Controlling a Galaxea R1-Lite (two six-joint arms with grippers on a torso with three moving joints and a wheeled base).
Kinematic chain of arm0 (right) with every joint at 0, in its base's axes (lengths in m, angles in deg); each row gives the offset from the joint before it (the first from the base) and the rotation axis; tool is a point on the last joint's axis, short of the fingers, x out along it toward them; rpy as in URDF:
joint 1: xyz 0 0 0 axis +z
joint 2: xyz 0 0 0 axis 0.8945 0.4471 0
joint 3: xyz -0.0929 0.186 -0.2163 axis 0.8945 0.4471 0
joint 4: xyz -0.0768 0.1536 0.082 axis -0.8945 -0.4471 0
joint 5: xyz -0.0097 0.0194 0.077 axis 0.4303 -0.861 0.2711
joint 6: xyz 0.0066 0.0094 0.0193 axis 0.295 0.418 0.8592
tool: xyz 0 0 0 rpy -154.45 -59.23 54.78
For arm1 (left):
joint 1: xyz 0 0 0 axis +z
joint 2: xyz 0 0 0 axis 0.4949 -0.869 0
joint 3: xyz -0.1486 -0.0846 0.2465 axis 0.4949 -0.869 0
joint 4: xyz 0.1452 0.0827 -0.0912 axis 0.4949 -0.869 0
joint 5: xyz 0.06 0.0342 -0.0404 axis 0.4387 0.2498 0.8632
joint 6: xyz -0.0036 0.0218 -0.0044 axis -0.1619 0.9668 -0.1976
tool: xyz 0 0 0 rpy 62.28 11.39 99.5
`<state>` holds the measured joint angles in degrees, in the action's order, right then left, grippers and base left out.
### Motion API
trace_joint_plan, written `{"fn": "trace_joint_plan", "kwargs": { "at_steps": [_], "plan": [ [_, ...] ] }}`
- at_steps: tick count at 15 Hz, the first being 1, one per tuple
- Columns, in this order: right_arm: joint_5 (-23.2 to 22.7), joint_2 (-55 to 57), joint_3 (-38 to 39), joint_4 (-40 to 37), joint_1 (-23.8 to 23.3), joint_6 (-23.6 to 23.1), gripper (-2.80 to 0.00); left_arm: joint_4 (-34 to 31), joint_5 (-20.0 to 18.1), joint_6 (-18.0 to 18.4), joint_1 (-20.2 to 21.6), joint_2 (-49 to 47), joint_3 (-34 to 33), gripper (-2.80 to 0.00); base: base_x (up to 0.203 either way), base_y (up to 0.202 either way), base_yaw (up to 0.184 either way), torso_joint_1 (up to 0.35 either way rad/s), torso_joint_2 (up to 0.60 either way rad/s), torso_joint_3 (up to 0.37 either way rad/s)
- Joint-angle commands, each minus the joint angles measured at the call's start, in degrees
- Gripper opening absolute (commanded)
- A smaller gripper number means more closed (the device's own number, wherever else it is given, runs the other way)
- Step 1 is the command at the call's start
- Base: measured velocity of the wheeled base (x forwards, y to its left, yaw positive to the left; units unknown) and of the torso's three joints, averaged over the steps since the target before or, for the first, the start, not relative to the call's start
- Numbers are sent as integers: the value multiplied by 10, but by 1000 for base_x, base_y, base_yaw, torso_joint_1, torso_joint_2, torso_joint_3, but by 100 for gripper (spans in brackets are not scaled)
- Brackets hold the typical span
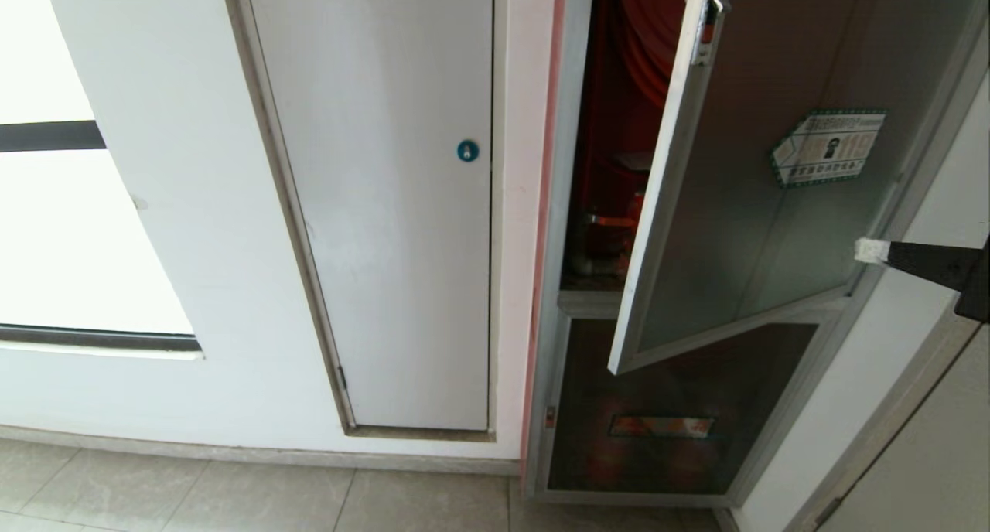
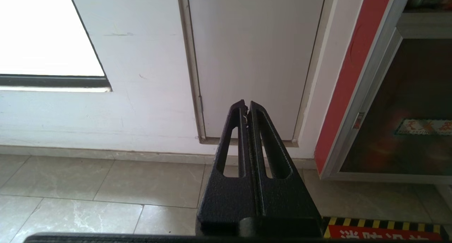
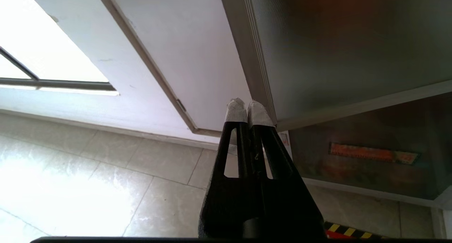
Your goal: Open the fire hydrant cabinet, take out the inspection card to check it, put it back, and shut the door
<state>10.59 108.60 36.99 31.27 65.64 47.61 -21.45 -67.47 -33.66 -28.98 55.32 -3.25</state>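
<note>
Fire hydrant cabinet (image 1: 576, 207) with its tinted glass door (image 1: 742, 230) swung partly open, red interior showing in the gap. Right gripper (image 1: 870, 250), fingers pressed together and empty, tips beside the door's lower frame near its hinge side, the glass ahead of them. Left gripper (image 2: 247, 107), fingers likewise together, parked facing the white door (image 2: 254, 59). Opening appears underway or closing nearly due; which cannot be judged. Inspection card not visible; cabinet depths dark, top cut off

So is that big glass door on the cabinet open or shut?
Open, partway. The door swings out from the cabinet, baring the red inside past its free edge.
</note>
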Motion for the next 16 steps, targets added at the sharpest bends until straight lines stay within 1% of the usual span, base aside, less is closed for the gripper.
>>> {"fn": "trace_joint_plan", "kwargs": {
  "at_steps": [1, 5, 9, 13, 16],
  "plan": [
    [-1, -62, 18, -3, 0, 0, -280, 0, 0, 0, 0, 0, -2, -280, 0, 0, 0, 0, 0, 0],
    [4, -165, 51, -33, 0, 0, -280, 0, 0, 0, 0, 0, -2, -280, 0, 0, 0, 0, 0, 0],
    [7, -271, 75, -85, 0, 0, -280, 0, 0, 0, 0, 0, -2, -280, 0, 0, 0, 0, 0, 0],
    [10, -378, 124, -115, -1, -3, -280, 0, 0, 0, 0, 0, -2, -280, 0, 0, 0, 0, 0, 0],
    [35, -459, 164, -123, -2, -5, -280, 0, 0, 0, 0, 0, -2, -280, 0, 0, 0, 0, 0, 0]
  ]
}}
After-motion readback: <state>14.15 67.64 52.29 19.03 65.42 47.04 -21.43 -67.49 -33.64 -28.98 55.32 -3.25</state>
